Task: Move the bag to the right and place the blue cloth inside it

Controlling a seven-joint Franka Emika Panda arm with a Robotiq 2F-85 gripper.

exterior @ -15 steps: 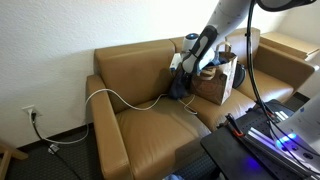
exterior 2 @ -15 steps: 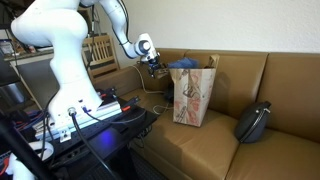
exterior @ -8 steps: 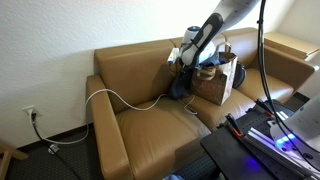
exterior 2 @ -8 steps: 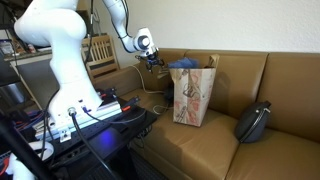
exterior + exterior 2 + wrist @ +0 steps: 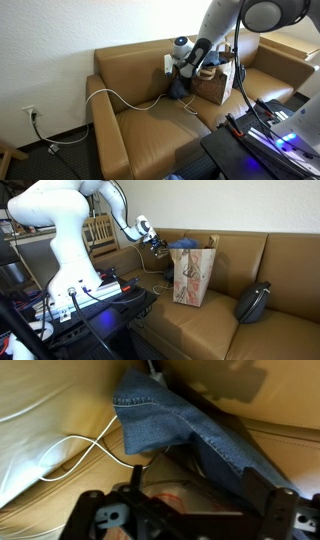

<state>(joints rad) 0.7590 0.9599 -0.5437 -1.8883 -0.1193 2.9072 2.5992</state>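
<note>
**Open gripper beside the bag, with the cloth draped at its rim**
The bag (image 5: 192, 278) stands upright on the sofa (image 5: 140, 125) with its mouth up to receive fabric. The cloth (image 5: 165, 420) shows at the bag's mouth and hangs down its outer side — apparently only partly inside. The gripper (image 5: 157, 244) hovers just beside the bag's top — jaws spread wide and holding nothing, seemingly placed to take the loose fold. A cable (image 5: 120, 98) lies beyond the cloth.
</note>
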